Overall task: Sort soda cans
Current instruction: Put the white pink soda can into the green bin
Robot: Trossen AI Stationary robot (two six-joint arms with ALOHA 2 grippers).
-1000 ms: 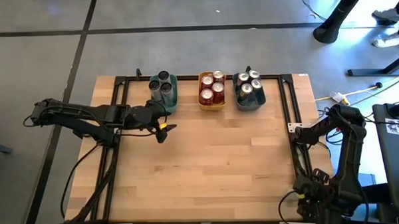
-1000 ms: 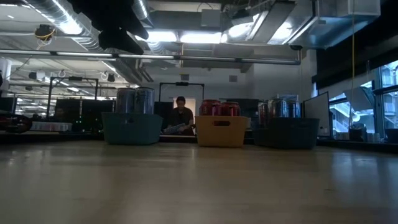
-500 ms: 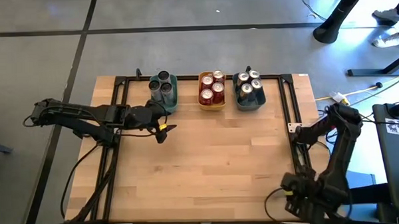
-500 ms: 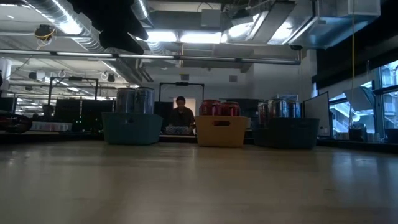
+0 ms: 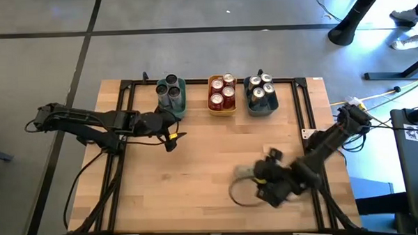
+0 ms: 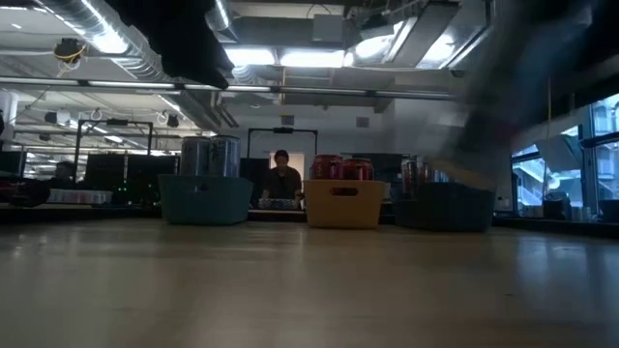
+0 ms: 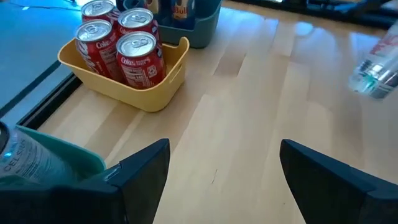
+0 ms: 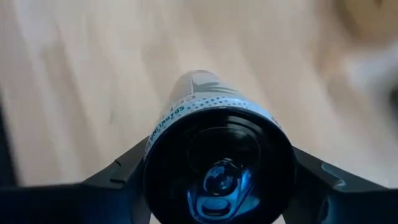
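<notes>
Worktop [image 5: 197, 174]: wooden, black-framed; three bins stand in a row along its far edge.
Yellow bin [image 5: 222, 107]: middle of the row; I place everything else from it. It holds four red cans [image 5: 223, 93], upright, silver tops up.
Teal bin [image 5: 178, 99]: just left of the yellow bin, with three silver-grey cans [image 5: 169, 89] upright in it.
Grey bin [image 5: 262, 104]: just right of the yellow bin, with four dark cans [image 5: 260, 87] upright.
Left end effector [image 5: 171, 138]: mine, well above the worktop, in front of the teal bin and so left of the yellow one and nearer me. Its fingers [image 7: 146, 171] stand well apart with nothing between them.
Right end effector [image 5: 244, 173]: mine, over the worktop well in front of the yellow bin and a little to its right, blurred from above. My right wrist view shows its two fingers [image 8: 115, 177] closed on either side of a can [image 8: 214, 149] with a silver-grey, dotted body, its dark end facing the camera.
Person [image 6: 281, 180]: seated in the room beyond, seen between the teal and yellow bins.
</notes>
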